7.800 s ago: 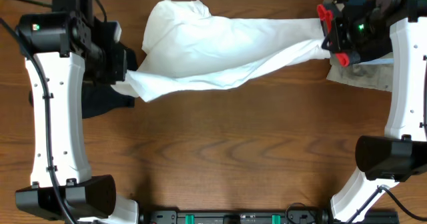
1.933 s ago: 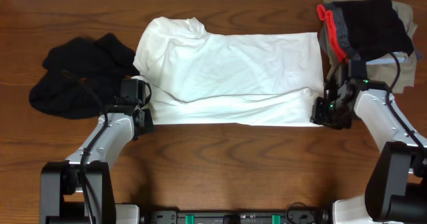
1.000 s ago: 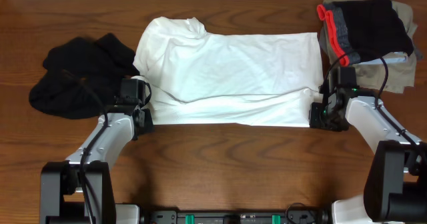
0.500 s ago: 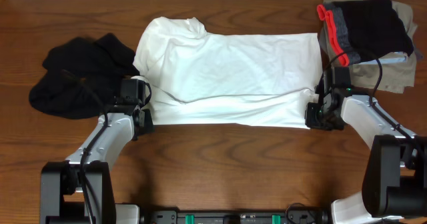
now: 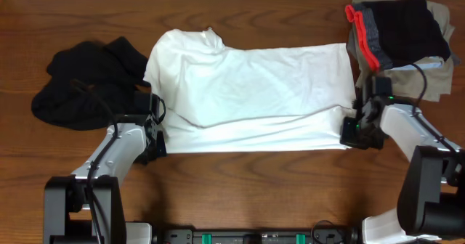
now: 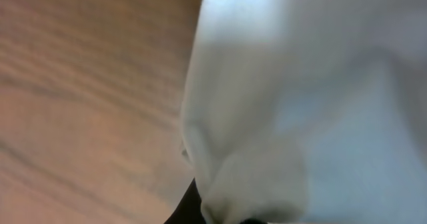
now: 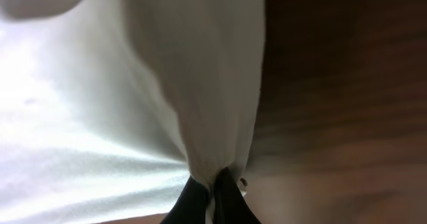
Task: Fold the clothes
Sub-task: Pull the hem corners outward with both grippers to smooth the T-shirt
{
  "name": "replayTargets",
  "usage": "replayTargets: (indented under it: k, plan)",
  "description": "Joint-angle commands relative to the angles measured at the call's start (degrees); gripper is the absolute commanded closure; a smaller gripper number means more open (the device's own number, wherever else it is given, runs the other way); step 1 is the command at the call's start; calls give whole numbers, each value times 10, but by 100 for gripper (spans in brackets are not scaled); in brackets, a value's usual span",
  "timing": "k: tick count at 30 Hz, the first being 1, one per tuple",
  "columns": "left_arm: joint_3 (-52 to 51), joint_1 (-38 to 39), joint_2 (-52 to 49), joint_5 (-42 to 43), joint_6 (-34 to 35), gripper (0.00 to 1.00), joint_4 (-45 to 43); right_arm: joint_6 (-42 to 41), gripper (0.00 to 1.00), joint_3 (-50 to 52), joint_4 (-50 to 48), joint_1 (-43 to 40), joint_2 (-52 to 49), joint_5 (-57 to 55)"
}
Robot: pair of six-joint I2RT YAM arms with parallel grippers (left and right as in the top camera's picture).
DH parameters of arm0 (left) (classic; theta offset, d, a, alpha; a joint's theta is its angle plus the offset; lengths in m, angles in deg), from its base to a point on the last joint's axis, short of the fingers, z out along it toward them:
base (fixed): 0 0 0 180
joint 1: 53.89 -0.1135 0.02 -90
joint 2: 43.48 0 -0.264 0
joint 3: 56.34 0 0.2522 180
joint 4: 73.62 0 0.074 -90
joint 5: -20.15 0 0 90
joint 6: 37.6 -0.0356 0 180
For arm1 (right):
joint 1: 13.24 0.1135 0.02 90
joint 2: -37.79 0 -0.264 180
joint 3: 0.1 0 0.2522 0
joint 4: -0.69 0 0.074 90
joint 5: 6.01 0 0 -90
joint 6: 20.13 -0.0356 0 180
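A white shirt (image 5: 247,91) lies spread flat across the middle of the wooden table, its neck at the left. My left gripper (image 5: 155,139) is shut on the shirt's front left corner; in the left wrist view the white cloth (image 6: 293,111) bunches at my fingers (image 6: 220,214). My right gripper (image 5: 354,131) is shut on the front right corner; in the right wrist view the cloth (image 7: 193,84) is pinched between my dark fingertips (image 7: 215,194). Both grippers are low at the table.
A pile of black clothing (image 5: 83,84) lies at the left, beside the shirt. A stack of folded clothes (image 5: 399,37), black, grey with red trim and beige, sits at the back right corner. Bare wood (image 5: 254,193) runs along the front.
Both grippers have pulled the shirt's front edge toward the front of the table. The shirt has slid that way and lies flatter, its lower fold stretched out.
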Motion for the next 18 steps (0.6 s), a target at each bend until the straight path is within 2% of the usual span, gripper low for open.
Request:
replayTargets:
  k: [1,10,12,16,17,18]
  plan:
    - [5,-4,4,-47,-5,94,31,-8,99,5,8,-32,-4,-13]
    - [14,-4,4,-47,26,94,53,-8,97,3,24,-69,-4,17]
    - [14,-4,4,-47,26,94,55,-8,89,2,24,-69,-4,18]
    - [15,-4,4,-42,26,95,57,-8,60,-5,26,-69,-4,25]
    - [16,-4,4,-40,33,92,60,-8,57,-9,27,-69,-4,30]
    - [18,-4,4,-40,37,83,64,-8,55,-14,30,-69,-4,37]
